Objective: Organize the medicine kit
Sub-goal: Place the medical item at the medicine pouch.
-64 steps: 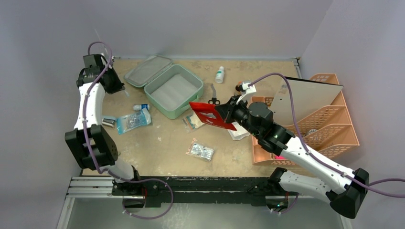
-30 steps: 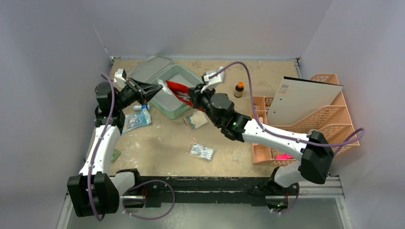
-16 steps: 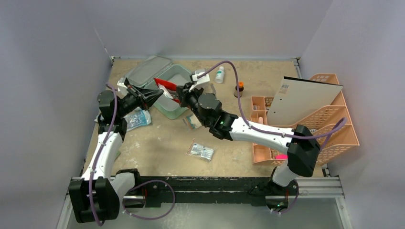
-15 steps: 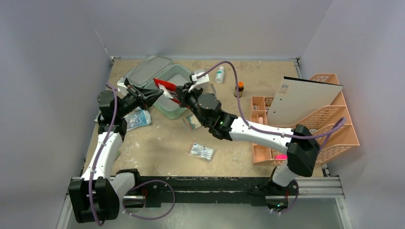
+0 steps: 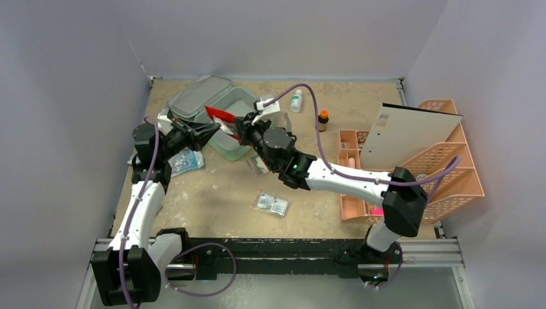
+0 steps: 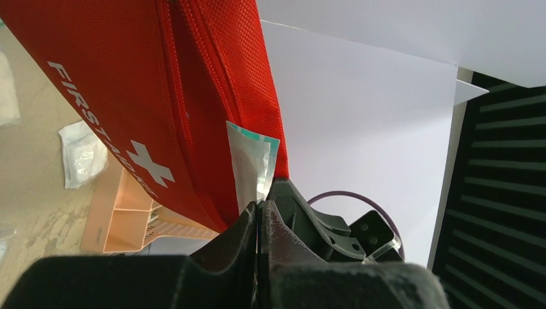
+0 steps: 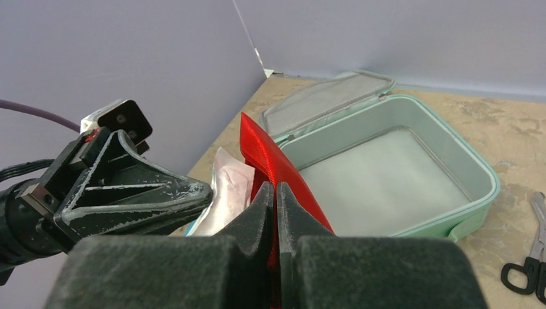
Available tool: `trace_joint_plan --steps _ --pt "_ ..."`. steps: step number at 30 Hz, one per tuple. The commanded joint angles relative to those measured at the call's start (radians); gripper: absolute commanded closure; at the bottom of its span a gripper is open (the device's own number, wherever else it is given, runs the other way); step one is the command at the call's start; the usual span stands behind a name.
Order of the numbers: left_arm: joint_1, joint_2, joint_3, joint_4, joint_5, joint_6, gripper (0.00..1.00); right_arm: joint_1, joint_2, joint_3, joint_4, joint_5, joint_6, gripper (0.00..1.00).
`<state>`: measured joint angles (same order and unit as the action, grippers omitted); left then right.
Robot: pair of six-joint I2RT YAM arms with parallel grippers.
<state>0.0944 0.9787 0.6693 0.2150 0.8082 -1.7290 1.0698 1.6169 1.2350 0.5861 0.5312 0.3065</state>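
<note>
The mint-green medicine kit (image 7: 386, 187) sits open near the far left corner. Its lid (image 5: 198, 95) lies flat behind it, close to the left wall. The 2 arms meet over its near edge, with little room between them. The right gripper (image 7: 275, 190) is pinched tight on the red pouch (image 6: 141, 84). The left gripper (image 6: 259, 209) pinches a thin packet (image 6: 253, 167), maybe touching the pouch.

At left medicine kit (image 5: 241, 102), pouch (image 5: 219, 120) over its near rim, sachet (image 6: 253, 161) against pouch, rack (image 5: 451, 174) right
</note>
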Motion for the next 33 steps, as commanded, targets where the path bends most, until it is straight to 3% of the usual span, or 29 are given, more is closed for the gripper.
trace_joint_plan --steps 1,17,25,29,33 --pt "-0.013 -0.018 0.022 -0.104 -0.057 0.021 1.00 0.017 0.010 0.052 0.066 0.008 0.013 1.00" --pt "-0.020 -0.030 0.061 -0.356 -0.163 0.128 1.00 0.039 0.023 0.039 0.108 0.002 0.010 1.00" --pt "-0.021 0.046 0.144 -0.375 -0.110 0.375 0.55 0.039 0.001 0.039 0.013 -0.034 -0.010 1.00" --pt "-0.021 0.086 0.154 -0.291 0.015 0.438 0.52 0.036 -0.028 0.025 -0.016 -0.057 -0.029 1.00" --pt "-0.021 0.080 0.225 -0.341 0.076 0.612 0.52 0.011 -0.065 0.022 -0.073 -0.099 -0.029 1.00"
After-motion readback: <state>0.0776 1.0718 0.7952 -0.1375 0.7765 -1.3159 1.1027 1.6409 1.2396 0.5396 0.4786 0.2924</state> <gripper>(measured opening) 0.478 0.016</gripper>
